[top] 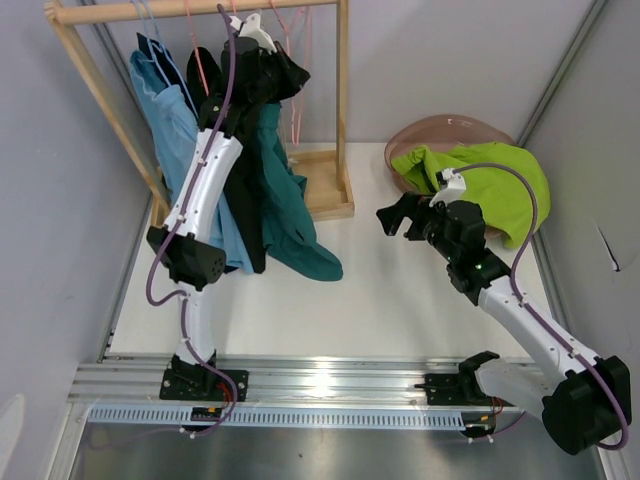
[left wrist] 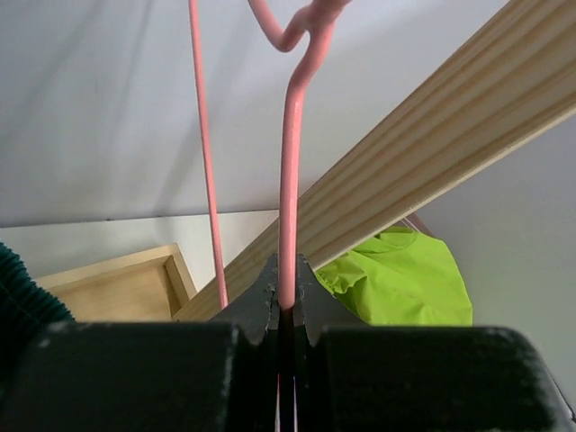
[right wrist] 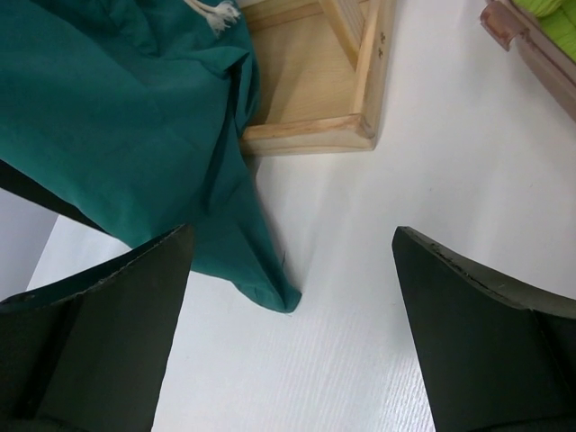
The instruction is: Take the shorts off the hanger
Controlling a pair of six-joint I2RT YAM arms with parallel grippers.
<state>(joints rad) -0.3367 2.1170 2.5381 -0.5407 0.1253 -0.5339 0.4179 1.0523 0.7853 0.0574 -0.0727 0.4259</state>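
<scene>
My left gripper (top: 248, 26) is raised to the wooden rod (top: 190, 10) and shut on the side of a pink hanger (left wrist: 290, 180). Black shorts (top: 268, 78) and teal shorts (top: 290, 215) hang below that gripper, with the teal hem touching the table. Light blue shorts (top: 178, 135) and navy shorts (top: 150, 52) hang further left. Lime green shorts (top: 490, 178) lie in a basket at the right, also in the left wrist view (left wrist: 405, 279). My right gripper (top: 398, 216) is open and empty above the table, facing the teal hem (right wrist: 135, 126).
The wooden rack has a tray-like base (top: 325, 190) and slanted posts (left wrist: 432, 153). A second pink hanger (top: 298, 80) hangs empty at the rod's right end. The brown basket (top: 440, 125) stands at the back right. Grey walls close in on both sides.
</scene>
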